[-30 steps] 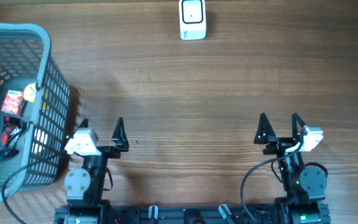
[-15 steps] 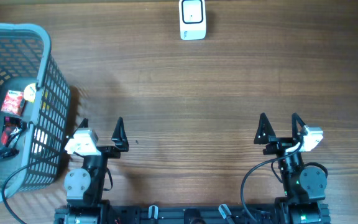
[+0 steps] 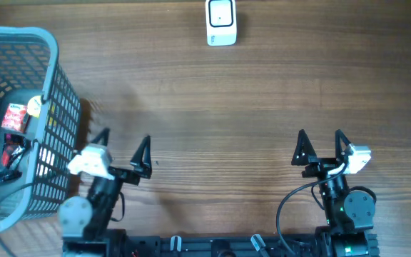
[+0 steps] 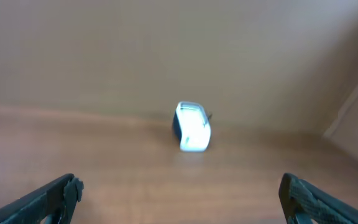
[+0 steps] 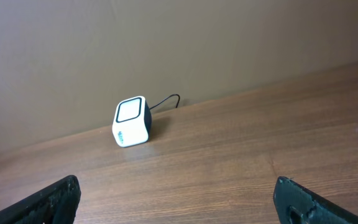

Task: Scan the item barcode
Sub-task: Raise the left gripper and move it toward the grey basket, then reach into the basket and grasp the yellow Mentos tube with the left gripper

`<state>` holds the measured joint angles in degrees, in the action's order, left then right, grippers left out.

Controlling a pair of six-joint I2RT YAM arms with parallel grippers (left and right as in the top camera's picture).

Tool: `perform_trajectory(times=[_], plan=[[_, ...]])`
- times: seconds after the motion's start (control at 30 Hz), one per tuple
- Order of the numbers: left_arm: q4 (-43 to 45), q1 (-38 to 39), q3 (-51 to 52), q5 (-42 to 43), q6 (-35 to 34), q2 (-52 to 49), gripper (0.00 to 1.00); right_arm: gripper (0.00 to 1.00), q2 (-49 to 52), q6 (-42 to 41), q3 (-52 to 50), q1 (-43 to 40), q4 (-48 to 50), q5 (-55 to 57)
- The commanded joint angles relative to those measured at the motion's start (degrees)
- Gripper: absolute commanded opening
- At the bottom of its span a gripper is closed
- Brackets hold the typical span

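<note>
The left jaws and the right jaws stand wide open, holding nothing, over the brown wooden table (image 3: 227, 100). The red packet (image 3: 14, 116) lies in the grey plastic mesh basket (image 3: 61, 121) just left of the left jaws; the small white cube-shaped scanner (image 3: 221, 23) sits well ahead, between both pairs.

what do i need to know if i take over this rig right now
Left pincer: open, empty, beside the basket.
Right pincer: open, empty, over bare table.
Scanner: at the table's far edge, in the middle.
Packets: lying in the basket.
Done: nothing picked up yet.
To do: take a packet out and show its barcode to the scanner.
</note>
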<state>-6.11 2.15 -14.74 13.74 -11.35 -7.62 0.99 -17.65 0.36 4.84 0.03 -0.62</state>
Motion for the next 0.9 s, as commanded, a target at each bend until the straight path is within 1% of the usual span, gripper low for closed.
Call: perform_trajectory(times=[0.0, 0.03, 0.07, 0.1, 0.13, 0.2, 0.23, 0.27, 0.3, 0.33, 0.4, 0.43, 0.47, 0.5, 0.53, 0.57, 0.6, 0.63, 0.7, 0.77, 0.83, 0.87], plan=[[-3.63, 0.26, -15.74, 3.41, 1.95, -12.44, 1.0, 1.0, -0.57, 0.98, -0.07, 0.31, 0.11, -0.74], [-6.12, 0.24, -20.61, 3.41, 1.97, -16.61, 1.0, 1.0, -0.57, 1.01, -0.07, 0.31, 0.11, -0.72], [-13.44, 0.24, -32.39, 3.02, 2.54, -25.64, 1.0, 1.0, -0.57, 1.01, -0.07, 0.31, 0.11, -0.72], [-18.73, 0.2, -40.54, 2.38, 3.65, -30.95, 1.0, 1.0, -0.57, 0.98, -0.07, 0.31, 0.11, -0.72], [-26.6, 0.2, -52.59, -0.81, 3.67, -38.1, 1.0, 1.0, -0.57, 0.98, -0.07, 0.31, 0.11, -0.72], [-37.79, 0.2, -71.14, -6.84, 3.69, -47.91, 1.0, 1.0, -0.57, 1.01, -0.07, 0.31, 0.11, -0.72], [-43.3, 0.2, -82.01, -8.98, 3.78, -53.11, 1.0, 1.0, -0.57, 1.01, -0.07, 0.31, 0.11, -0.74], [-47.36, 0.2, -90.6, -9.81, 5.46, -56.92, 1.0, 1.0, -0.57, 1.01, -0.07, 0.31, 0.11, -0.72], [-51.87, 0.2, -101.57, -10.05, 9.27, -61.4, 1.0, 1.0, -0.57, 1.01, -0.07, 0.31, 0.11, -0.72], [-54.31, 0.2, -108.41, -10.01, 10.78, -64.02, 1.0, 1.0, -0.57, 1.01, -0.07, 0.31, 0.11, -0.72], [-56.17, 0.2, -114.66, -9.99, 12.52, -65.99, 1.0, 1.0, -0.57, 1.01, -0.07, 0.31, 0.11, -0.72], [-55.36, 0.2, -115.19, -16.98, 13.99, -65.51, 1.0, 1.0, -0.57, 1.01, -0.07, 0.31, 0.11, -0.72], [-54.6, 0.2, -115.19, -22.64, 13.22, -65.53, 1.0, 1.0, -0.57, 0.98, -0.07, 0.31, 0.11, -0.74], [-53.22, -0.09, -115.19, -32.76, 11.45, -65.79, 1.0, 1.0, -0.57, 1.01, -0.07, 0.31, 0.11, -0.72], [-52.33, -0.94, -115.19, -39.93, 10.45, -66.36, 1.0, 1.0, -0.57, 1.01, -0.07, 0.31, 0.11, -0.72], [-52.02, -2.95, -115.19, -45.29, 10.47, -67.36, 1.0, 1.0, -0.57, 1.01, -0.07, 0.31, 0.11, -0.72], [-52.04, -6.1, -114.92, -45.7, 9.97, -68.61, 1.0, 1.0, -0.57, 0.98, -0.07, 0.31, 0.11, -0.72], [-52.17, -10.51, -114.38, -44.02, 5.73, -70.18, 1.0, 1.0, -0.57, 1.03, -0.07, 0.31, 0.11, -0.74], [-50.01, -16.44, -114.25, -39.1, 1.9, -72.89, 1.0, 1.0, -0.57, 1.01, -0.07, 0.31, 0.11, -0.72], [-44.46, -21.11, -114.25, -34.67, -0.92, -75.36, 1.0, 1.0, -0.57, 1.01, -0.07, 0.31, 0.11, -0.72], [-36.2, -24.79, -114.25, -28.55, -0.9, -77.81, 1.0, 1.0, -0.57, 0.98, -0.07, 0.31, 0.11, -0.74], [-33.68, -26.03, -114.25, -27.15, -0.83, -78.79, 1.0, 1.0, -0.57, 1.01, -0.07, 0.31, 0.11, -0.72]])
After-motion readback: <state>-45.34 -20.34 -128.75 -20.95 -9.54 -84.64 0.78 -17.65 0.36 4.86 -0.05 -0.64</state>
